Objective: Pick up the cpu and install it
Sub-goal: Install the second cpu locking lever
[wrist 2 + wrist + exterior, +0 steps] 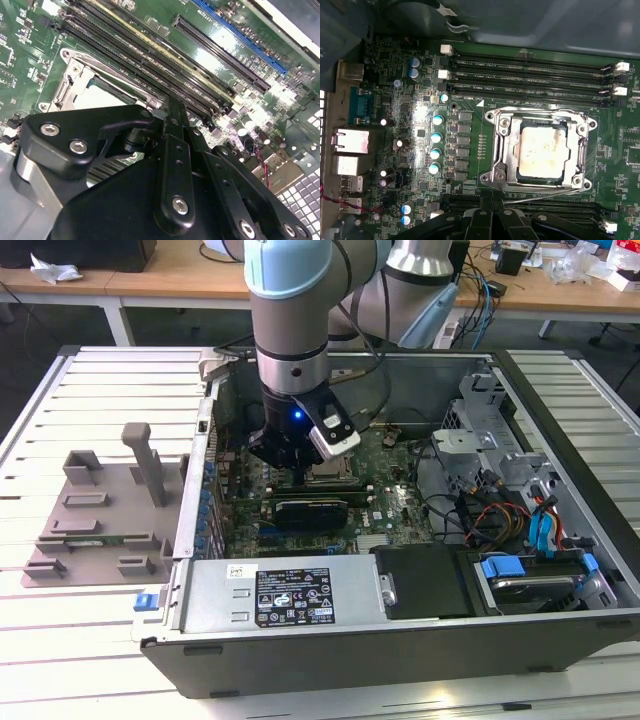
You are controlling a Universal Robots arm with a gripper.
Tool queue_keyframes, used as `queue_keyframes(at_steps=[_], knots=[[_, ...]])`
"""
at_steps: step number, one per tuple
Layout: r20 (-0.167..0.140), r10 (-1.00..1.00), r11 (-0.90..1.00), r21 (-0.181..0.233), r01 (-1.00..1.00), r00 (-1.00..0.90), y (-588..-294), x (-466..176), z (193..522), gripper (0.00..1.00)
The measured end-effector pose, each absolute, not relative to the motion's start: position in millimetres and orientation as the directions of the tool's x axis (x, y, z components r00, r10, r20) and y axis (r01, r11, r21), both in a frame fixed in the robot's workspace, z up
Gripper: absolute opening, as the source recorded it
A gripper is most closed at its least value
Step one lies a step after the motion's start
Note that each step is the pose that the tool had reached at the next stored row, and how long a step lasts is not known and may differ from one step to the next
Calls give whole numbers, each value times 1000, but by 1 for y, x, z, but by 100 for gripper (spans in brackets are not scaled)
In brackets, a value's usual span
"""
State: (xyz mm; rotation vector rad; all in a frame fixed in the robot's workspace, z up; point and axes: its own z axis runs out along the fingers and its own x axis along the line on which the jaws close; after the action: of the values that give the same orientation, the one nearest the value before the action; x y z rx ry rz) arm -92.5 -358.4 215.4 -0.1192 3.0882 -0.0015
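**A:** CPU [541, 152] status at that frame?

**B:** Seated inside the metal socket frame [503, 150] on the green motherboard [470, 75]. Pale silvery top faced up, smudged, with a thin dark rim around it. First wrist view showed it square to the frame, with the frame surrounding it on all sides.

**A:** Gripper?

**B:** Gripper [300, 472] hung over the socket, down inside the open PC case [400, 660]. In the exterior view the arm came straight down from above and the black gripper body hid most of the socket. The fingers were closed; both wrist views gave black linkage and bolts. Nothing visibly held.

**A:** Contact with the chip?

**B:** Couldn't tell. In the first wrist view the black linkage [492, 222] sat just beside the socket frame, with the chip top fully uncovered. In the second wrist view part of the pale chip top [97, 97] showed just past the linkage.

**A:** What else was near the socket?

**B:** Memory slots [530, 75] ran along one side of the frame, and a column of capacitors [436, 145] stood near another side. A grey fixture plate [100, 515] with raised blocks lay well apart from the socket, outside the case on the slatted table [60, 640].
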Motion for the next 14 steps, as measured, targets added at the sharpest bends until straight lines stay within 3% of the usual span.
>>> queue_keyframes(at_steps=[14], knots=[[-56, -74, 995, 61, -77, -996, -371, -92, 212, 11]])
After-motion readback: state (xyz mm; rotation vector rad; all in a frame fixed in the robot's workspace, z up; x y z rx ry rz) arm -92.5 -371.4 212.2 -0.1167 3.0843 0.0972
